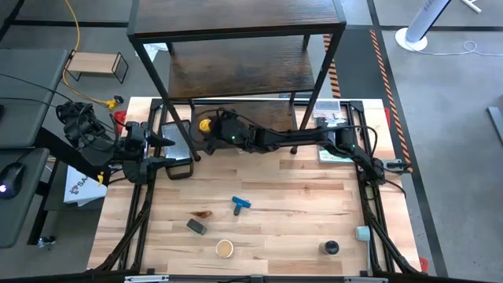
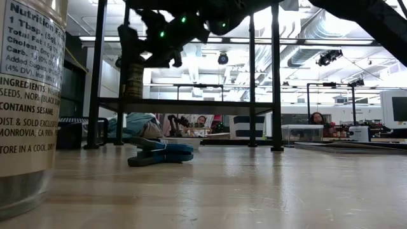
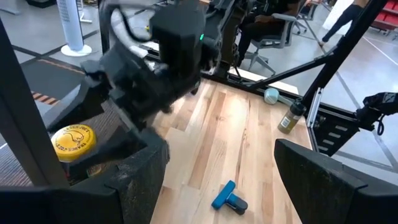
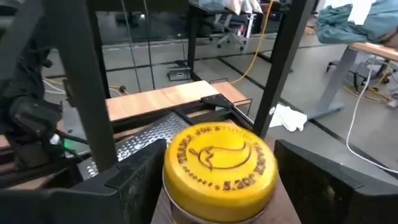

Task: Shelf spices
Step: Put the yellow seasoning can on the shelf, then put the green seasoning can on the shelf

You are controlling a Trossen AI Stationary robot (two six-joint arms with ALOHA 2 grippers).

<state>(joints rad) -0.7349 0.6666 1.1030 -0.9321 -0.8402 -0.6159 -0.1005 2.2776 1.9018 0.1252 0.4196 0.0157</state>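
Observation:
The shelf (image 1: 236, 47), dark brown boards in a black frame, stands on the table's far half. My right gripper (image 1: 212, 130) reaches in from the right, between its front posts, open around the yellow-lidded jar (image 4: 221, 165). In the low view the jar (image 2: 133, 79) is upright at the lowest board (image 2: 191, 102); whether its base touches the board I cannot tell. The tan-lidded jar (image 1: 225, 249), black-lidded jar (image 1: 330, 248), dark grey box (image 1: 196, 227) and reddish-brown packet (image 1: 203, 213) sit on the near half of the table. My left gripper (image 1: 179, 157) waits open at the left. My right gripper holds its two fingers open around the yellow-lidded jar, one on each side of the lid's rim (image 4: 169, 180). The fingers (image 4: 134, 183) come nearly level from the table's right side. The jar stays upright between them, lid up.
A blue T-shaped piece (image 1: 240, 205) lies mid-table. A small pale container (image 1: 361, 233) stands near the right edge. The shelf's black posts (image 1: 177, 118) flank the right arm. A small light-wood rack (image 1: 96, 64) sits off the table, far left. People sit in the room behind (image 2: 316, 117).

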